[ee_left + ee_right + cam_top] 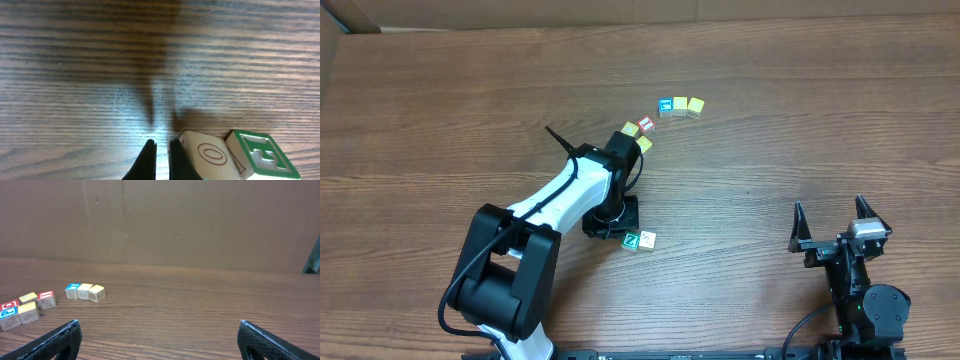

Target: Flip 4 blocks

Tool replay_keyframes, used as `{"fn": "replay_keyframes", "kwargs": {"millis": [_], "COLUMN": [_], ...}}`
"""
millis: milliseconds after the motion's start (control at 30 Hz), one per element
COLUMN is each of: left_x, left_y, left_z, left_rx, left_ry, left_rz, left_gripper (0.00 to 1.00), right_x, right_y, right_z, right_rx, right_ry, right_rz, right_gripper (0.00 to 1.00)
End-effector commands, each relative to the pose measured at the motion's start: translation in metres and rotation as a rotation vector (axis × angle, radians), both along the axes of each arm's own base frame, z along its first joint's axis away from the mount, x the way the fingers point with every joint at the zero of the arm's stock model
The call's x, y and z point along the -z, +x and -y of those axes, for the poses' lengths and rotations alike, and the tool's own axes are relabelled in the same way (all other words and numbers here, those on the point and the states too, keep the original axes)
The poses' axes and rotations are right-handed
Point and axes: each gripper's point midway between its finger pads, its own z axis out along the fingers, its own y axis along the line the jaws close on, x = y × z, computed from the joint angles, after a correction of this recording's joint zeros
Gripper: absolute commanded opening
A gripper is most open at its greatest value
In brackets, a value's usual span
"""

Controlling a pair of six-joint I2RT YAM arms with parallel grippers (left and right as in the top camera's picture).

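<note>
From above, my left arm (555,205) reaches across the wooden table (770,130) and my left gripper (618,228) points down at the board with its jaws pinched together, holding nothing. Just beside its tip sit the green Z block (632,240) and the cream block (647,239), the two touching each other. Farther up the table is a short row: the teal-blue block (666,106), the yellow block (680,105) and a second yellow block (695,104), side by side. Between that row and my wrist lies a small cluster with a red-faced block (646,125); my forearm covers part of it, so I cannot count it fully. My right gripper (833,222) sits well apart at the near right edge, jaws spread wide and empty.

Through my left wrist camera, my fingers (149,160) are nearly closed on bare wood. The cream block (210,157), showing a brown O, lies tilted just beside my right-hand finger; I cannot tell whether it touches. The green Z block (260,157) leans against its far side, its letter skewed at this angle.

Through my right wrist camera, my fingertips (67,335) stand far apart. The row of three (85,291) lies ahead to the left and the cluster (27,307) farther left, with a cardboard wall (200,220) behind.
</note>
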Motion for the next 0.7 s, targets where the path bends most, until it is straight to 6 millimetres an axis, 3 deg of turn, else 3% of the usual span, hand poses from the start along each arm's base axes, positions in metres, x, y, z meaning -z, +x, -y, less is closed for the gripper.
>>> {"fn": "replay_keyframes", "kwargs": {"millis": [0,267,667], "left_x": [-0.004,-0.007,-0.007], "left_y": [-0.007,-0.023,-0.021], "left_z": [-0.001,-0.006,0.002], "left_rx": [-0.021,-0.013,-0.019], "left_ry": [0.005,0.034,-0.011], "left_rz": [-0.018,-0.081,-0.082], "left_gripper": [0.04,0.04,0.04], "right_x": [0.002,0.002,0.002], "right_y": [0.0,0.0,0.0], "right_z": [-0.003,-0.003,-0.003], "right_rx": [-0.013,-0.013,-0.012], "right_ry": [-0.004,-0.004,-0.004], "right_rz": [0.002,0.002,0.002], "right_gripper": [1.0,1.0,1.0]}}
